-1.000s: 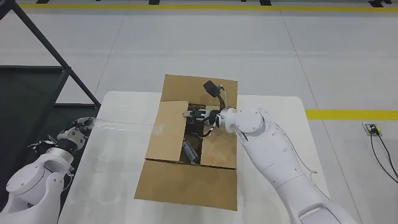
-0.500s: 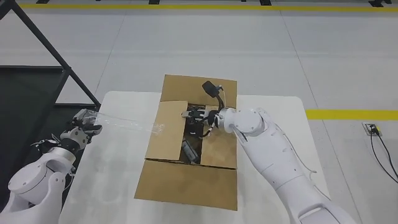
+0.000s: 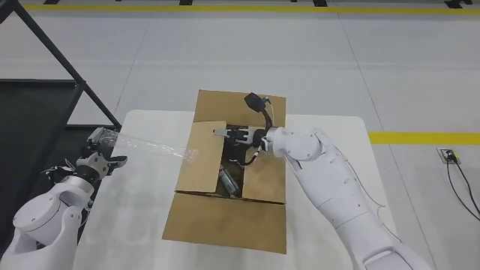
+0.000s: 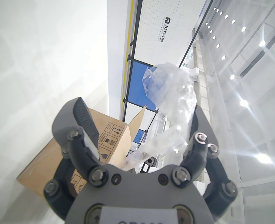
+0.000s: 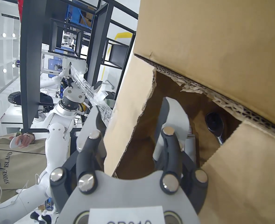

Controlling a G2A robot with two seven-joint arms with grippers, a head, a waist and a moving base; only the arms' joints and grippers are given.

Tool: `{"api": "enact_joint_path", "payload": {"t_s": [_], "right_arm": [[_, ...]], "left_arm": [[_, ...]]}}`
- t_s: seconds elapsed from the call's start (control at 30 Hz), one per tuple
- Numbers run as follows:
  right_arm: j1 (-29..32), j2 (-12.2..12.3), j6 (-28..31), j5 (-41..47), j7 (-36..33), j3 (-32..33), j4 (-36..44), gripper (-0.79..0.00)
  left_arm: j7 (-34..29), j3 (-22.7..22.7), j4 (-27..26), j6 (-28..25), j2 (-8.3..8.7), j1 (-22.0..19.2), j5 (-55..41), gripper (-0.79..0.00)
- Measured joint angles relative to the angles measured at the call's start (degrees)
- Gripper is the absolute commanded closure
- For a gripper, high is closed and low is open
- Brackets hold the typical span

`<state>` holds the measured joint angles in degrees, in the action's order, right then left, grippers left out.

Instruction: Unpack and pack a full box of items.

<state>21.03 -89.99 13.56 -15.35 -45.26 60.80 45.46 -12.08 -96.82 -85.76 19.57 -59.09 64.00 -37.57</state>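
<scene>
Cardboard box (image 3: 225,229) at centre of tabletop (image 3: 135,210). Clear plastic wrap strip (image 3: 150,148) runs 9-to-3 o'clock, from left hand (image 3: 103,144), spread wide, to box's 9 o'clock flap. Right hand (image 3: 225,133) spread wide, straddling that flap.

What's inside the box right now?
Inside the box, a black spoon-like tool and a pale tube show, plus one finger of the right gripper. The flaps and the arm cover the rest.
</scene>
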Motion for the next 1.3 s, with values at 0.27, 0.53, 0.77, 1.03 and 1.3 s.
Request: {"api": "enact_joint_path", "payload": {"t_s": [0.27, 0.53, 0.77, 1.03, 1.3], "right_arm": [[9.78, 2.24, 6.23, -10.63, 9.53, 1.3, 18.99, -0.785], [13.3, 2.54, 9.44, -13.48, 5.21, -1.77, 26.37, -0.785], [14.16, 2.48, 10.87, -15.55, 6.54, -3.18, 27.72, -0.785], [9.44, 0.26, 13.27, -34.83, 12.52, -15.57, 27.92, -0.785], [4.8, -2.47, 9.58, -38.04, 17.32, -20.34, 21.92, -0.785]], "left_arm": [[-0.04, -0.09, -0.12, -0.07, -0.1, -0.02, -0.22, -0.785], [-0.14, -0.28, -0.62, 0.01, -0.19, 0.32, -0.49, -0.785], [-0.03, -0.23, -0.93, 0.03, -0.3, 0.58, -0.67, -0.785], [-0.39, -0.1, -1.13, 0.32, -0.36, 0.66, -0.47, -0.785], [-0.28, -0.36, -1.62, -0.02, -0.49, 1.33, -1.02, -0.785]]}}
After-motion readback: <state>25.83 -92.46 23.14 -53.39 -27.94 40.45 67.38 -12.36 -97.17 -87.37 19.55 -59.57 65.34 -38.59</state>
